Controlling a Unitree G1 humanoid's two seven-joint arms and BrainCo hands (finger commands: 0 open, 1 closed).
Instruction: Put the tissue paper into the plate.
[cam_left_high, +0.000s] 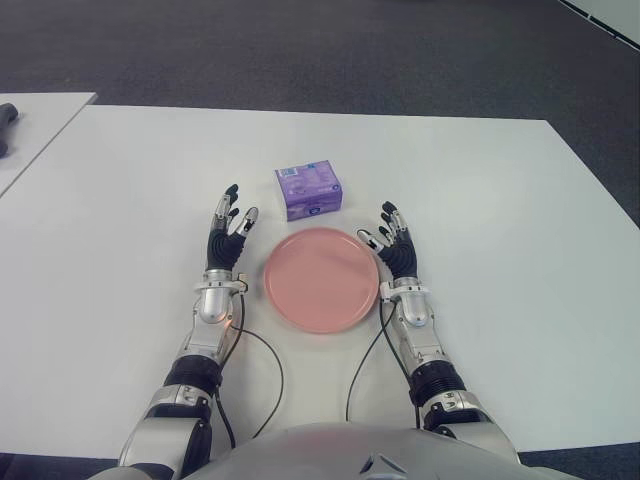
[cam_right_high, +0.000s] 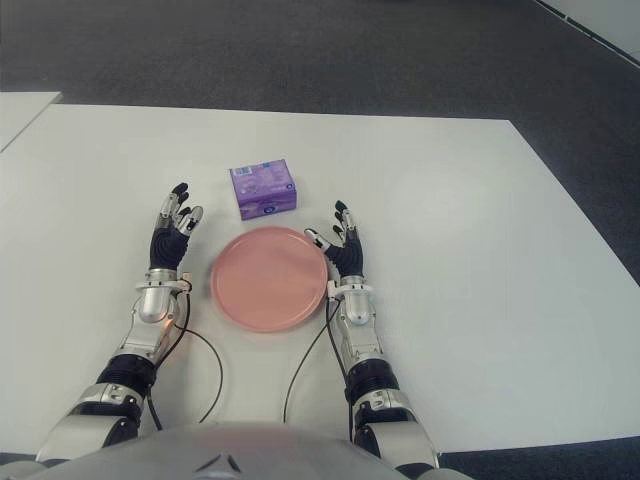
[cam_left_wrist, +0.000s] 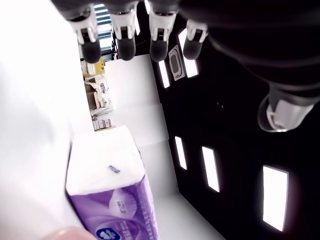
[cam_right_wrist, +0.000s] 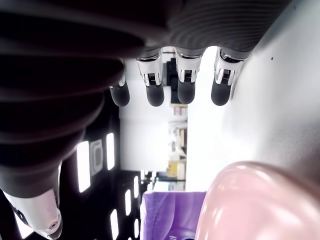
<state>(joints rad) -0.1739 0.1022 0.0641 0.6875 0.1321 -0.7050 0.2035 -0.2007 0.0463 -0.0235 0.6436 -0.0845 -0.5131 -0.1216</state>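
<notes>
Purple tissue pack (cam_left_high: 308, 191) sat on bench (cam_left_high: 500, 220) behind pink plate (cam_left_high: 321, 278); left hand (cam_left_high: 227, 238) and right hand (cam_left_high: 393, 246) flank plate, fingers extended, nothing held.

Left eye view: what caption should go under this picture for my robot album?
Robot's open left hand and right hand flank an empty pink plate; purple tissue pack waits behind it.

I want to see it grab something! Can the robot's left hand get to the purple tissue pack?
Probably yes. The left hand is open beside the pink plate, and the tissue pack sits just beyond the plate on the white table, with nothing between them.
</notes>
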